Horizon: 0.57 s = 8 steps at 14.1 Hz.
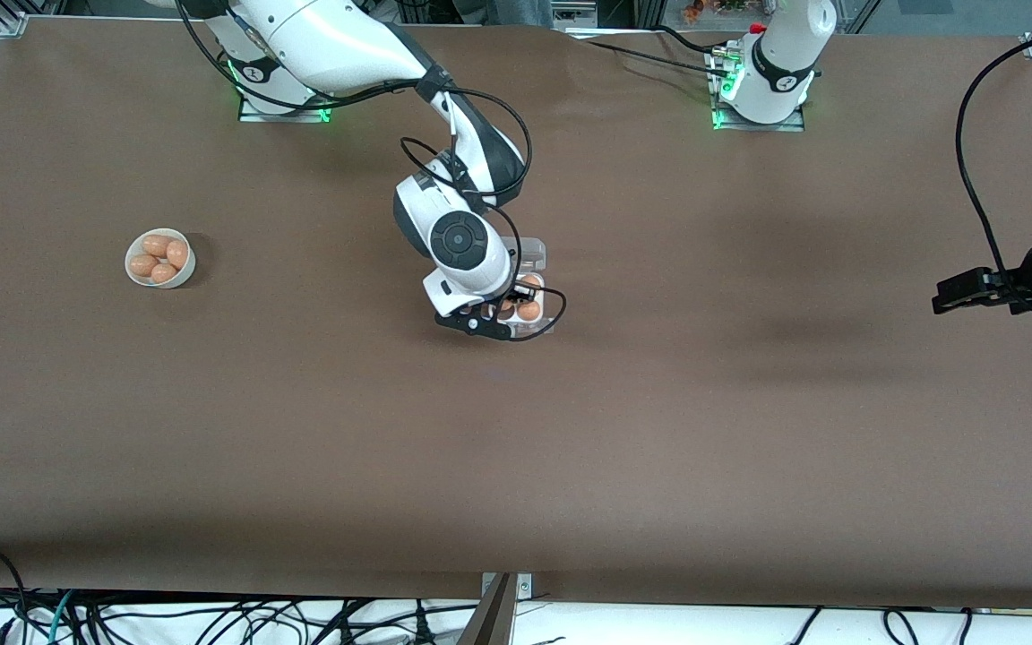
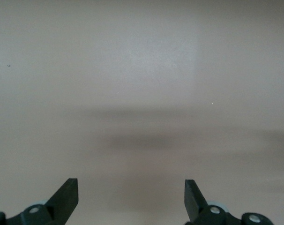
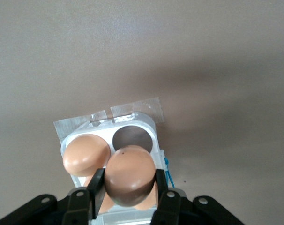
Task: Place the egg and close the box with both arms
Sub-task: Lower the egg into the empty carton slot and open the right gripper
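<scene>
Right gripper (image 3: 128, 199) grips egg (image 3: 129, 174) over box (image 3: 132, 124); left gripper (image 2: 131, 199) waits (spread).

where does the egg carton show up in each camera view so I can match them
Front view: the box sits mid-table, mostly hidden under the right gripper.
Left wrist view: not in it; only bare table and the open left gripper.
Right wrist view: the box lies below the gripper, which is shut on the egg.
Shared landmark: the right gripper over the box, in the front and right wrist views.
</scene>
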Available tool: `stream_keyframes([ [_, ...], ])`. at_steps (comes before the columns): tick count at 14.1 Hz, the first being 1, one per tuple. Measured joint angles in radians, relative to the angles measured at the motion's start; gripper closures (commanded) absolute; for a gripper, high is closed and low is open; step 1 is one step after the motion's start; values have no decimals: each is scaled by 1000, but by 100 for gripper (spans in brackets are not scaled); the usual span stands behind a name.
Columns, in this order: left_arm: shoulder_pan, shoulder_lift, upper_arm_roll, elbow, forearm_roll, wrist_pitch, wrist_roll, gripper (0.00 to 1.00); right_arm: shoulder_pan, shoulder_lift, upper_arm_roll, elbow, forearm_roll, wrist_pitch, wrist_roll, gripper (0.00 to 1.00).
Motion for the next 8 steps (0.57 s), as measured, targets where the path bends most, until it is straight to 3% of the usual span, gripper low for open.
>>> stream_keyframes([
  [3, 0, 0, 0, 0, 0, 0, 0, 0, 0, 10, 0, 0, 0, 24, 0, 65],
  [4, 0, 0, 0, 0, 0, 0, 0, 0, 0, 11, 0, 0, 0, 28, 0, 35],
  [6, 0, 0, 0, 0, 0, 0, 0, 0, 0, 11, 0, 0, 0, 30, 4, 1],
  [8, 0, 0, 0, 0, 0, 0, 0, 0, 0, 11, 0, 3, 0, 30, 6, 0],
])
